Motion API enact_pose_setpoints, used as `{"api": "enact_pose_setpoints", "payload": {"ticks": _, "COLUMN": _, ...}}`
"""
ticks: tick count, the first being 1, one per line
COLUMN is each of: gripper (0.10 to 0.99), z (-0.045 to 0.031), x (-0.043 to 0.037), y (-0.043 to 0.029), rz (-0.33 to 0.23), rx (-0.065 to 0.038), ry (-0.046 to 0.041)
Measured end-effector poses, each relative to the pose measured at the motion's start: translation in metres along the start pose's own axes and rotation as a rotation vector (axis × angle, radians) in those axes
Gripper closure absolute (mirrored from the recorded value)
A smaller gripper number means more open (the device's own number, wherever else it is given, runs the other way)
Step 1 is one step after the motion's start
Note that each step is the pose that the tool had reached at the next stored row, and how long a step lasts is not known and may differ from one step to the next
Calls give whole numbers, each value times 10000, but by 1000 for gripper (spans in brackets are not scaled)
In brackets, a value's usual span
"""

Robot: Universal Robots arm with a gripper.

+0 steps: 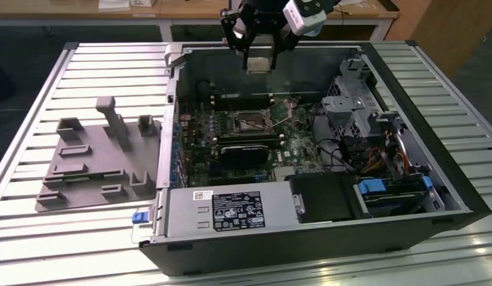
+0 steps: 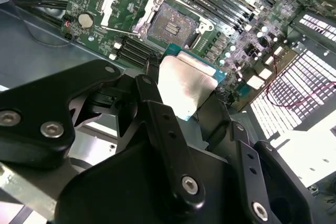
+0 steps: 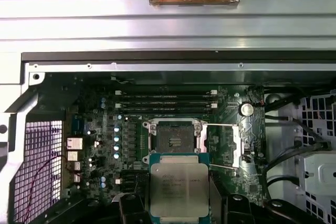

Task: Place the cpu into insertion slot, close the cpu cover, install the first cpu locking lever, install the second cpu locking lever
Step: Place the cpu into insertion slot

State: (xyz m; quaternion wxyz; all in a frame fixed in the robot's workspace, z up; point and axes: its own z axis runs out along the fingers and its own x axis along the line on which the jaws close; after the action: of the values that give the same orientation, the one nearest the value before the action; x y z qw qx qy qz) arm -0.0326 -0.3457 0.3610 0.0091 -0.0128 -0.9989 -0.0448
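Gripper (image 1: 259, 55): clenched on the cpu (image 3: 179, 191) by two opposite edges, metal top facing the first wrist view.
Cpu position: in the air over the open computer case (image 1: 309, 238), toward the desk's (image 1: 110, 59) far edge in the exterior view, not touching the board.
Insertion slot (image 3: 175, 136): bare, contacts exposed, just beside the memory slots (image 3: 167, 102).
Cpu cover (image 2: 108, 2): swung up off the slot, standing open at one side.
Grey fixture (image 1: 95, 161): on the desk beside the case, on the exterior view's left.
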Motion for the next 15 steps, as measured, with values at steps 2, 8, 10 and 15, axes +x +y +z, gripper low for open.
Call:
{"api": "enact_pose_setpoints", "payload": {"ticks": 2, "gripper": 549, "z": 35, "x": -1, "y": -3, "rz": 0, "rx": 2, "ry": 1}}
{"api": "enact_pose_setpoints", "payload": {"ticks": 8, "gripper": 549, "z": 145, "x": -3, "y": -13, "rz": 0, "rx": 4, "ry": 0}}
{"api": "enact_pose_setpoints", "payload": {"ticks": 10, "gripper": 549, "z": 180, "x": -3, "y": -16, "rz": 0, "rx": 6, "ry": 1}}
{"api": "enact_pose_setpoints", "payload": {"ticks": 15, "gripper": 549, "z": 272, "x": -5, "y": -24, "rz": 1, "rx": 6, "ry": 0}}
